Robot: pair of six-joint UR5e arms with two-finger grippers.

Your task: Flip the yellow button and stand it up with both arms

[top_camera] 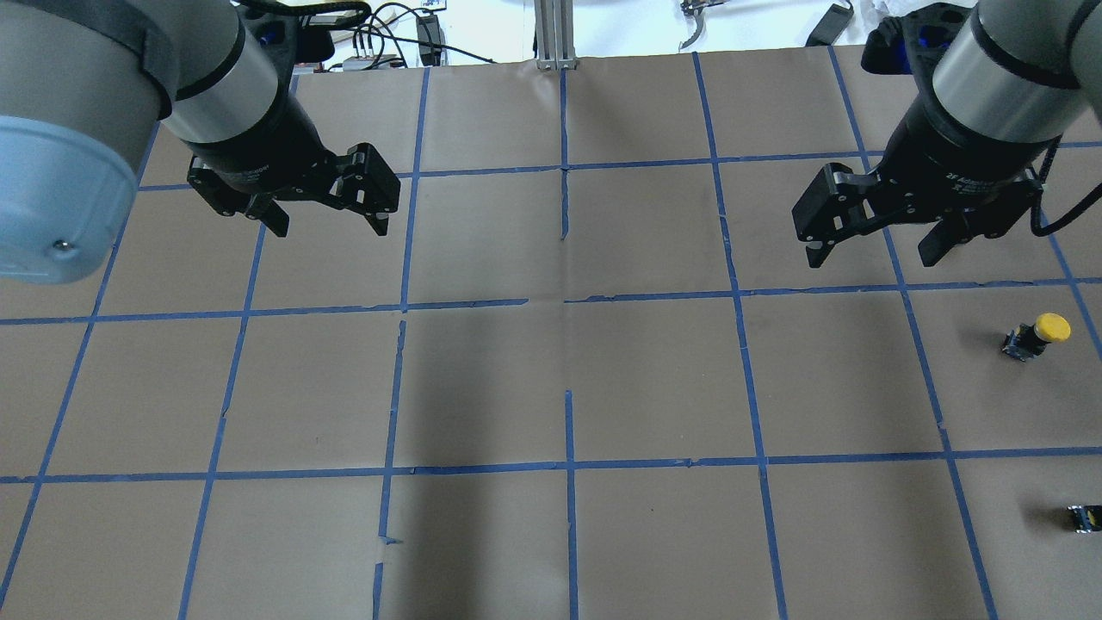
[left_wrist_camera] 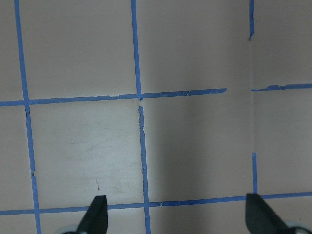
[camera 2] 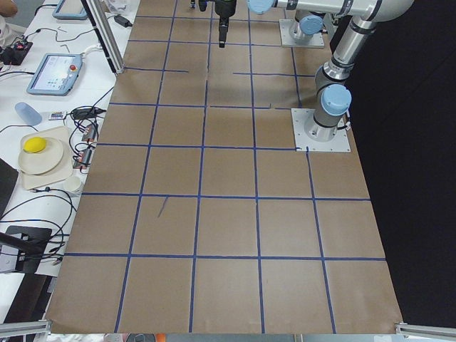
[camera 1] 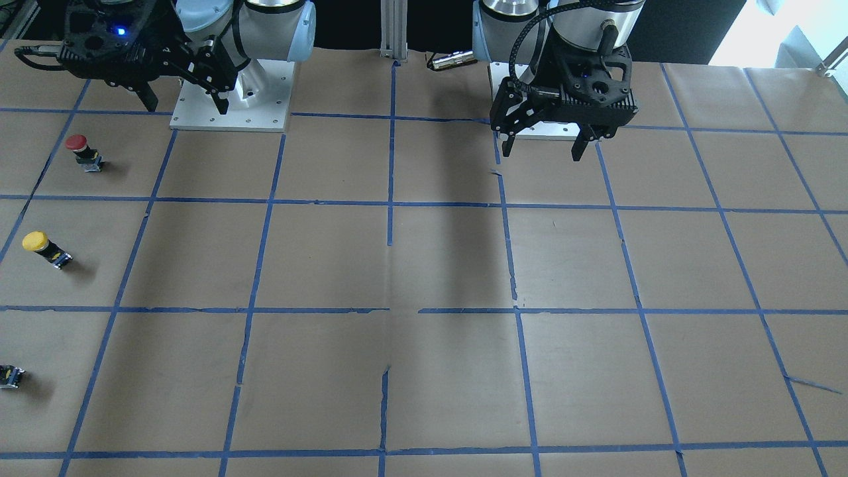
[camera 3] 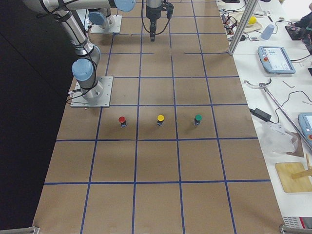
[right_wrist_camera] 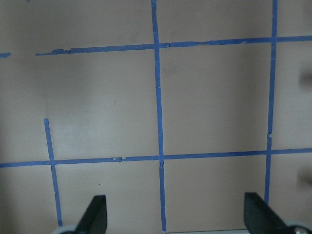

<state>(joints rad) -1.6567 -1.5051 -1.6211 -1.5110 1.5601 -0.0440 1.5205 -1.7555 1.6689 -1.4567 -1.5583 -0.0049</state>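
- Small yellow mushroom-capped push button point(camera 1: 45, 248): sits on the brown paper counter point(camera 1: 450, 265), between a red-capped button point(camera 1: 83, 151) and a green-capped button point(camera 3: 197, 119).
- Left black two-finger pincer point(top_camera: 331, 231): fingers apart, empty, above the counter.
- Right black two-finger pincer point(top_camera: 871, 258): fingers apart, empty, well apart from the yellow button.

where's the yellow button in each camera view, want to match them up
Front-facing: yellow button at the far left edge, mid height.
Overhead: far right edge, mid height.
Exterior left: not in it.
Exterior right: near the centre, middle of a row of three.
Left wrist: not in it.
Right wrist: not in it.
Landmark: the red button, its neighbour on the robot's side in the front-facing and exterior right views.
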